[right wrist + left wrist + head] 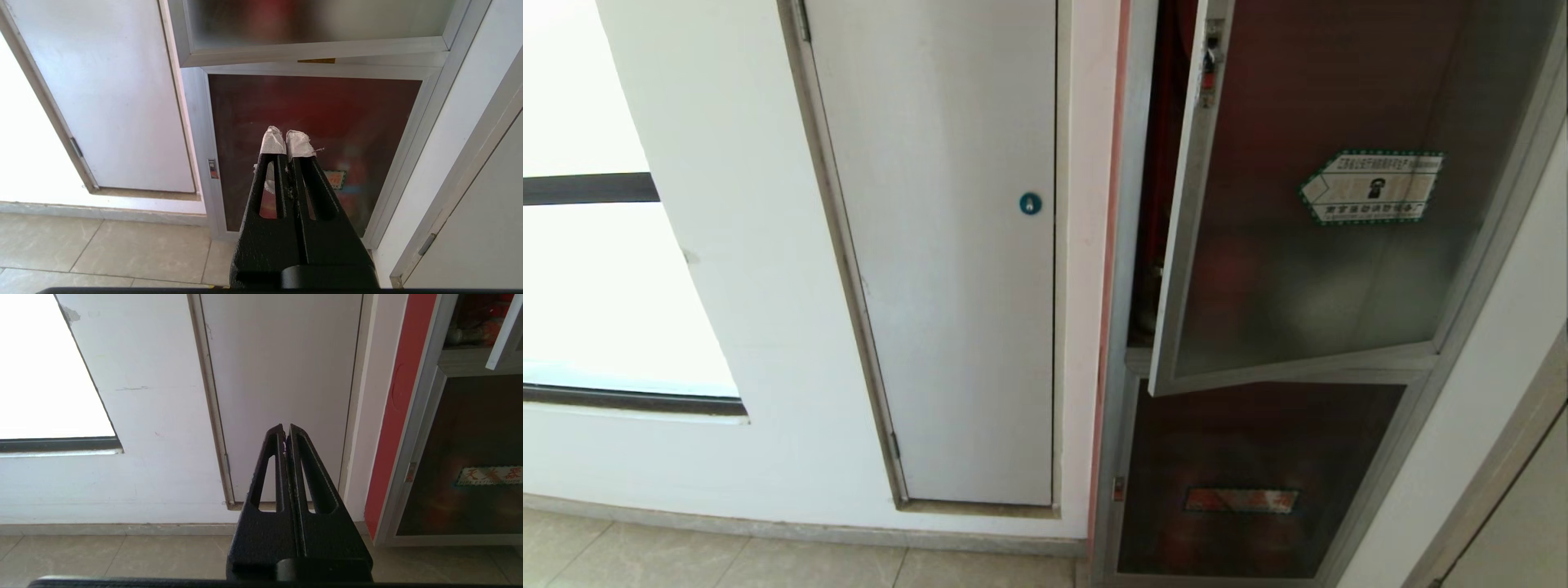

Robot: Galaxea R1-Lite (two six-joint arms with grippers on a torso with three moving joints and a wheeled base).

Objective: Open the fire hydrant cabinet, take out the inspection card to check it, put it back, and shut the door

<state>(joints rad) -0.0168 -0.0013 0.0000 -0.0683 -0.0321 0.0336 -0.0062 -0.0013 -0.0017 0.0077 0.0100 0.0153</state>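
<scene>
Nearest the robot, the left gripper (286, 430) points at the foot of a grey-white panel door (947, 245), its fingers (269, 465) pressed together and empty. The right gripper (286, 141), with taped fingertips closed on nothing, faces the lower glass door (310, 134). Beyond them, the fire hydrant cabinet (1131, 245) stands in the wall, and its door (1323, 220) with the green-bordered sticker (1372, 186) hangs partly ajar, showing a strip of red interior. The inspection card cannot be seen.

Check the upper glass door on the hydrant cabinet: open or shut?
Ajar. The door has its latch edge swung off the fire hydrant cabinet frame, leaving a gap showing red interior.
</scene>
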